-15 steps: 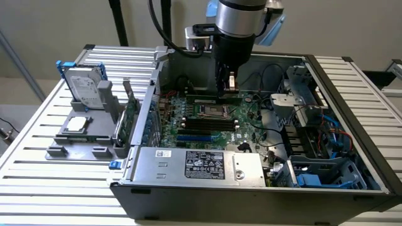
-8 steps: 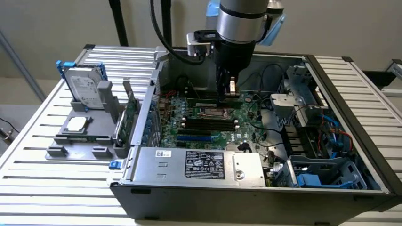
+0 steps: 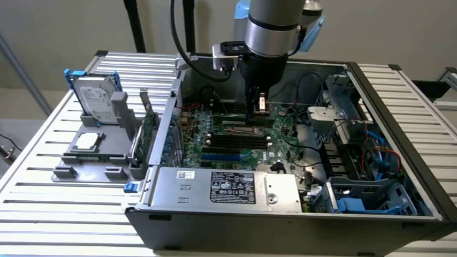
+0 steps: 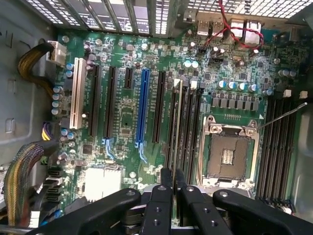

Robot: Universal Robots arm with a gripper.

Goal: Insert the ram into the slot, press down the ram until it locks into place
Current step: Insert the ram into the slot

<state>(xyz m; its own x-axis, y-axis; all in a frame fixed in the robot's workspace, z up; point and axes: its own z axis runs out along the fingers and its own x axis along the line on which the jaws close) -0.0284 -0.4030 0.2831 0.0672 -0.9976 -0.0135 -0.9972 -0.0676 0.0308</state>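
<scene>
My gripper (image 3: 256, 110) reaches straight down into the open computer case, over the green motherboard (image 3: 214, 120). In the wrist view its two black fingers (image 4: 165, 182) are shut on the ram (image 4: 176, 122), which I see edge-on as a long thin pale strip. The ram is held above the slot (image 4: 172, 142), the first in a group of parallel black memory sockets beside the processor socket. Two alike sockets (image 4: 190, 125) next to it are bare. I cannot tell how far the ram is above the slot.
A long blue socket (image 4: 143, 107) and a silver processor socket (image 4: 229, 154) flank the memory group. More black sockets (image 4: 279, 132) lie beyond the processor socket. Cable bundles (image 4: 27, 66) run along the case wall. Outside the case, a grey fixture (image 3: 85, 155) holds a hard drive (image 3: 96, 101) and an upright green card (image 3: 149, 131).
</scene>
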